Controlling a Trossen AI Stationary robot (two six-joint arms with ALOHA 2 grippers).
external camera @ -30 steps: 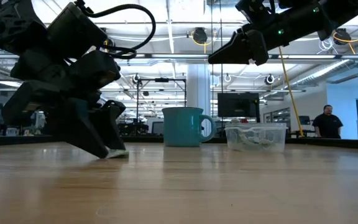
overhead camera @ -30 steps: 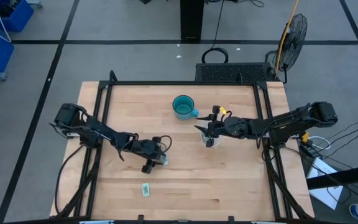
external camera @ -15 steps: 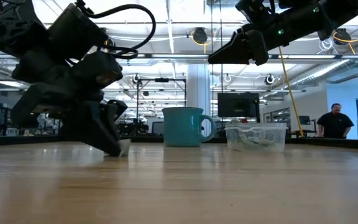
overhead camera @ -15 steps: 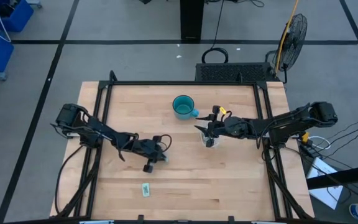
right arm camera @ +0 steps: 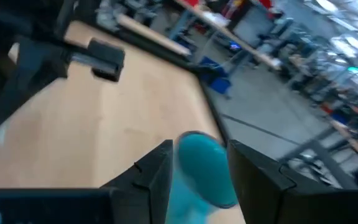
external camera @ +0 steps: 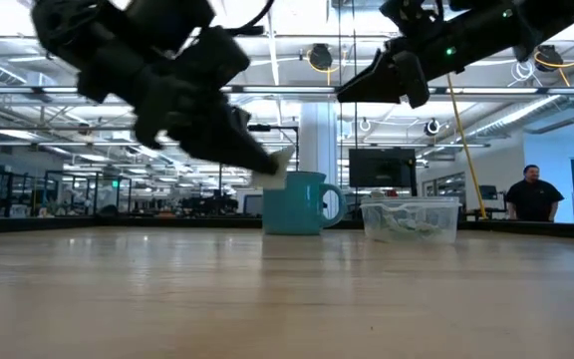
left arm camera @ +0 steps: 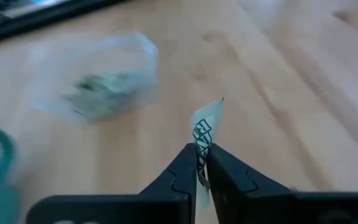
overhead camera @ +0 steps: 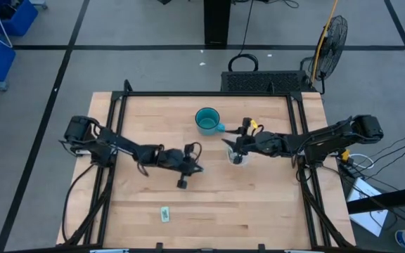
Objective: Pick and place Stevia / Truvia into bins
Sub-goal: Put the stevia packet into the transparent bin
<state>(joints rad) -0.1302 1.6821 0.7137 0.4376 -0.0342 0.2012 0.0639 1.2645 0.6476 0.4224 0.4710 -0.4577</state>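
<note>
A small pale green and white Stevia packet [left arm camera: 205, 126] is lifted off the table, with my left gripper [overhead camera: 200, 169] shut on it near the table's middle; the low view shows this packet [external camera: 280, 164] in front of the teal mug [external camera: 295, 202]. The clear bin [overhead camera: 238, 158] stands right of it with several packets inside [external camera: 407, 221]. My right gripper [overhead camera: 227, 146] hovers open above the bin's left side, holding nothing. Another packet [overhead camera: 165, 213] lies flat near the table's front edge. My left gripper pinches the packet's lower end [left arm camera: 199, 163] between its two fingertips. The packet stands up edge-on from the fingers, its free end [left arm camera: 213, 109] sticking out beyond them. It is lifted clear of the table.
The teal mug [overhead camera: 207, 121] stands on the table behind the bin, toward the far edge. A black frame [overhead camera: 209, 94] runs round the tabletop. A person [external camera: 531, 194] stands in the room beyond the table, far right.
My left gripper has shut on the packet on the table, then risen and gone toward the table's right, toward the bin. The packet has come off the wood and now hangs in the air. My right gripper has kept still.
</note>
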